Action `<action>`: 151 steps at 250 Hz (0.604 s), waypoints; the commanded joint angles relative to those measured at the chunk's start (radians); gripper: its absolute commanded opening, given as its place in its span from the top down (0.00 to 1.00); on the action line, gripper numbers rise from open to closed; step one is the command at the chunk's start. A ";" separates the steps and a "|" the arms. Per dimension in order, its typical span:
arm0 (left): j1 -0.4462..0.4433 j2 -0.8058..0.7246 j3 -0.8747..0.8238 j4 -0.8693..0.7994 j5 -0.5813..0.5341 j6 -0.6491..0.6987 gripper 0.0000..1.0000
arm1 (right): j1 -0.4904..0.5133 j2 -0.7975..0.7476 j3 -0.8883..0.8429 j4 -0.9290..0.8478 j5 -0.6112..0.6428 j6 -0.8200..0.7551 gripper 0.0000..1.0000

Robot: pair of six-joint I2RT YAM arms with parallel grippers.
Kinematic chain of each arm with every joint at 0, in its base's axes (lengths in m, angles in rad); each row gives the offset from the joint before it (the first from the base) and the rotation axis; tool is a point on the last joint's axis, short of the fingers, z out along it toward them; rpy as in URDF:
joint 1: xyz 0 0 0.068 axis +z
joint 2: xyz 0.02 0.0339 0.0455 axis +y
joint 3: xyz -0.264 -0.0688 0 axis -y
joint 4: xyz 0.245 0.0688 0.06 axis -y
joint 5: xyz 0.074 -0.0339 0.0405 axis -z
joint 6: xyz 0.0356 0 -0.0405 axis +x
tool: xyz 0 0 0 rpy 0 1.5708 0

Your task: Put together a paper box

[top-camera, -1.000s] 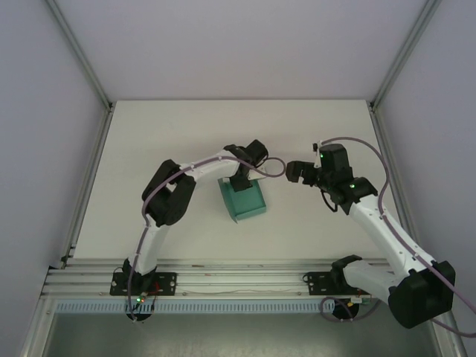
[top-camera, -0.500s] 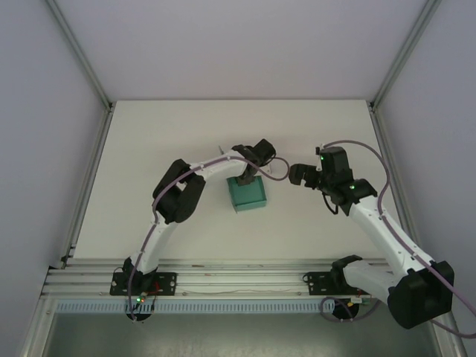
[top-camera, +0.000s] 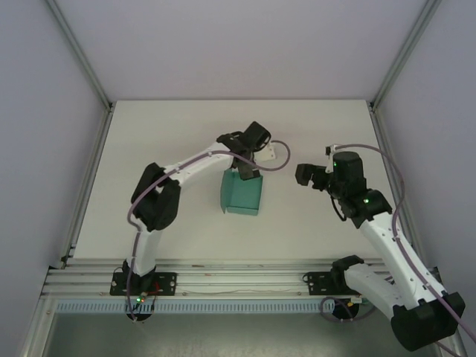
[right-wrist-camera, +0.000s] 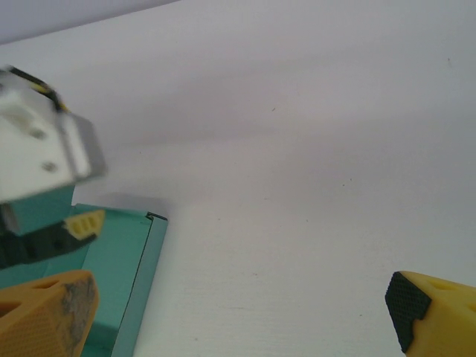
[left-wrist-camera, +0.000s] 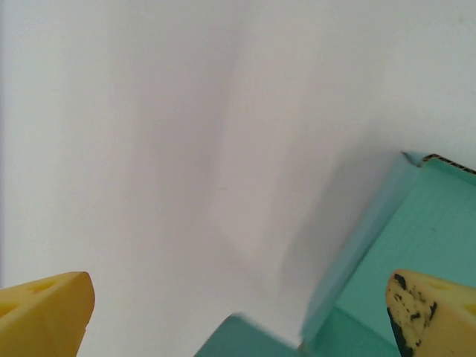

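Since the frame half a second back, your left gripper has reached toward 12 o'clock, and the teal-green thin-card paper box has turned slightly at the centre of the white table. The left jaws are wide, empty and lifted clear above the box's far edge. The right gripper is wide and empty at the box's 3 o'clock. Risk: closing now would catch only air above the card.

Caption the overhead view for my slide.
Left gripper at the far edge of the teal paper box; right gripper open, apart.
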State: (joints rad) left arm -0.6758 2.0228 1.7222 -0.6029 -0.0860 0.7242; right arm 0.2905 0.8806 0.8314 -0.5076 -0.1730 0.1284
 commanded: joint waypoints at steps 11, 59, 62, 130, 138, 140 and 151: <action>0.059 -0.200 -0.108 0.256 -0.002 -0.138 0.00 | -0.005 0.045 -0.032 0.054 -0.062 -0.035 0.00; 0.184 -0.407 -0.254 0.387 0.030 -0.501 0.00 | 0.003 0.242 -0.008 0.230 -0.293 -0.226 0.02; 0.195 -0.417 -0.265 0.389 0.031 -0.531 0.00 | 0.007 0.261 0.000 0.237 -0.296 -0.234 0.03; 0.365 -0.571 -0.614 0.367 -0.028 -1.012 0.00 | 0.141 0.913 0.501 -0.091 -0.308 -0.648 0.11; 0.373 -0.590 -0.664 0.372 -0.032 -1.048 0.00 | 0.151 0.986 0.580 -0.146 -0.312 -0.678 0.14; 0.374 -0.597 -0.676 0.373 -0.032 -1.054 0.00 | 0.151 1.004 0.599 -0.159 -0.316 -0.684 0.14; 0.379 -0.626 -0.736 0.384 -0.014 -1.077 0.00 | 0.161 1.087 0.689 -0.218 -0.323 -0.707 0.17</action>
State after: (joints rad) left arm -0.3092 1.4570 1.1263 -0.2195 -0.0948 -0.1268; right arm 0.4225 1.7878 1.3251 -0.4973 -0.4633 -0.3801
